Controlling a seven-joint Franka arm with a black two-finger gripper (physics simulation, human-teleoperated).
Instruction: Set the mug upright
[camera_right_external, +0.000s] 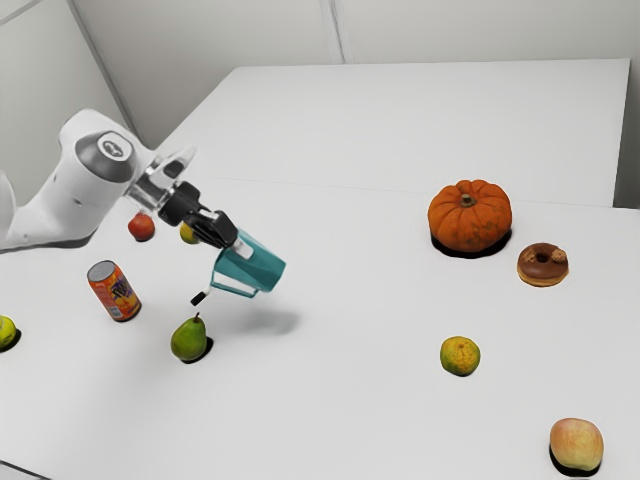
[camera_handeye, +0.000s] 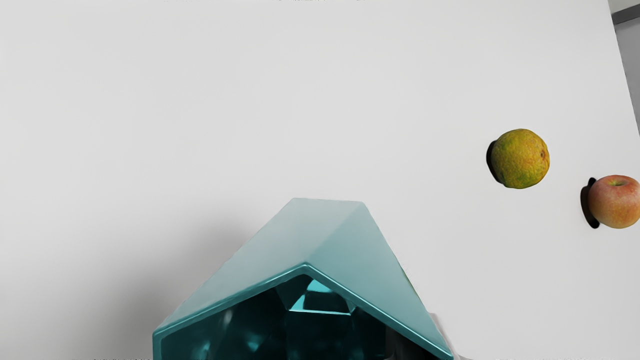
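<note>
White table (camera_right_external: 330, 400): pumpkin (camera_right_external: 470, 217), chocolate-topped donut (camera_right_external: 543, 265) just beside it. Yellow-green citrus (camera_right_external: 459, 356) and pinkish apple (camera_right_external: 577, 443) near each other, both in wrist view too. At the exterior view's left: orange can (camera_right_external: 115, 291) upright, green pear (camera_right_external: 188, 340) near it, red fruit (camera_right_external: 141, 227), yellow fruit (camera_right_external: 187, 235) partly hidden, lime-colored fruit (camera_right_external: 5, 331) cut by the edge

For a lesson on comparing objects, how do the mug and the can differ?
Colour: the mug is plain teal; the can is orange with printing.
Shape: the mug has a handle; the can has none.
Position: the claw holds the mug tilted above the table; the can rests on the table.
Both are drink containers.
</note>
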